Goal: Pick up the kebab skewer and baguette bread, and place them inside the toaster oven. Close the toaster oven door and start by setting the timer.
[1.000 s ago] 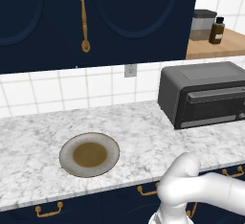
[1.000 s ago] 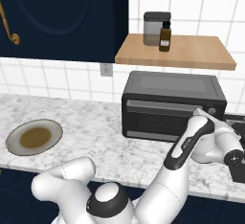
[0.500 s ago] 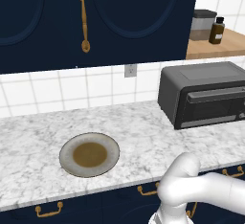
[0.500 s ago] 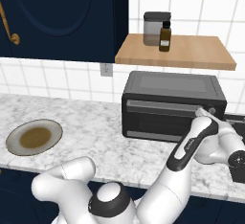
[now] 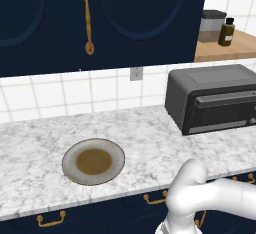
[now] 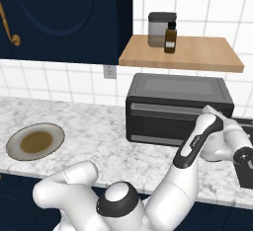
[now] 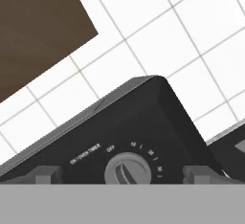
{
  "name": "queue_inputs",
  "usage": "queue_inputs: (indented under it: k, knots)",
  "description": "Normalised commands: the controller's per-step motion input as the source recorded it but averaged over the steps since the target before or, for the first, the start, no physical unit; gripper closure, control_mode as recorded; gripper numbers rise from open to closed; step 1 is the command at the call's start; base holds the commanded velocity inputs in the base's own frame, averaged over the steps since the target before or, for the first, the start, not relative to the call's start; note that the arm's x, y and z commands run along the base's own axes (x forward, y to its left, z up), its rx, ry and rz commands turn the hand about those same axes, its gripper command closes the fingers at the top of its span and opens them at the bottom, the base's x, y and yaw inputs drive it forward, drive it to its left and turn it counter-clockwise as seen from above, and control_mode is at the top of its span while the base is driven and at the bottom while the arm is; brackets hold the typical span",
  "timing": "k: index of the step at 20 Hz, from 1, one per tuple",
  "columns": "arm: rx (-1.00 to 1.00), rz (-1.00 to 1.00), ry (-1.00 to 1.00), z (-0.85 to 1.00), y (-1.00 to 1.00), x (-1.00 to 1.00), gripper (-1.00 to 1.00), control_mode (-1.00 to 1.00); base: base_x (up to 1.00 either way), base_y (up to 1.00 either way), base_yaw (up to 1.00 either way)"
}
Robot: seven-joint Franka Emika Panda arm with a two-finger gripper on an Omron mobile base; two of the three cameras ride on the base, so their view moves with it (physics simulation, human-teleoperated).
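The toaster oven point(image 5: 215, 98) point(image 6: 178, 109) stands at the back right of the marble counter. Its toaster oven door point(image 5: 225, 110) point(image 6: 163, 121) is up and shut. The kebab skewer and the baguette bread are out of view. In the hand view my gripper point(image 7: 122, 174) faces the oven's right end point(image 7: 134, 122) at close range. It is open, and its two fingertips point(image 7: 45, 174) stand wide on either side of the round timer knob point(image 7: 128, 171) without touching it. In the right base view my forearm point(image 6: 197, 143) reaches across the oven's lower right front.
A brown plate point(image 5: 93, 161) point(image 6: 35, 141) lies on the counter to the left with nothing on it. A wooden shelf point(image 6: 180, 55) above the oven carries a grey canister point(image 6: 161, 28) and a dark bottle point(image 6: 171, 37). Navy cabinets hang above.
My wrist has edged slightly to the right in front of the oven. The jaws have stayed open, and the oven and plate have not moved.
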Motion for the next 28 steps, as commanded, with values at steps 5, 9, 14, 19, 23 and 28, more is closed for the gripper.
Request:
queue_inputs:
  k: [5,9,14,19,23,28]
  knots:
    - [0.00,-0.02,0.00,0.00,0.00,0.01,-1.00,-1.00,0.00,0.00,0.00]
    - [0.00,-0.06,0.00,-0.01,0.01,0.01,-1.00,-1.00,0.00,0.00,0.00]
    - [0.00,-0.03,0.00,-0.11,0.05,0.01,-1.00,-1.00,0.00,0.00,0.00]
    - [0.00,-0.02,0.00,0.00,0.10,0.12,-1.00,-1.00,0.00,0.00,0.00]
    - [0.00,0.00,0.00,0.01,0.02,0.16,-1.00,-1.00,0.00,0.00,0.00]
    - [0.00,0.00,0.00,0.00,0.00,0.04,-1.00,-1.00,0.00,0.00,0.00]
